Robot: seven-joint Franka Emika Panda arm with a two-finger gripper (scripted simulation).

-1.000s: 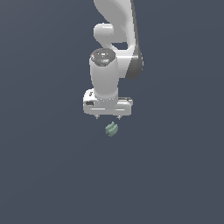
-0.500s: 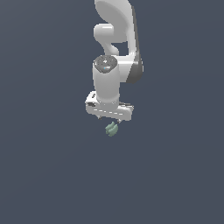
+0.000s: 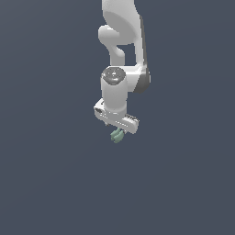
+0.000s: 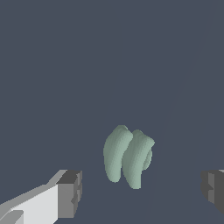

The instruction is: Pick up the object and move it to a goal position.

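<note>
The claw [image 3: 117, 132] stands wide, its grey pads [image 4: 70, 194] well apart from the ridged grey-green object [image 4: 128, 158] between them, apparently untouched.

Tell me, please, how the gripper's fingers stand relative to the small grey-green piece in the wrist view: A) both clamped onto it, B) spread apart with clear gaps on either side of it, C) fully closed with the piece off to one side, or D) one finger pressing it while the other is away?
B: the fingers sit wide apart, and the object lies between them with bare background on both sides, untouched by the gripper.
</note>
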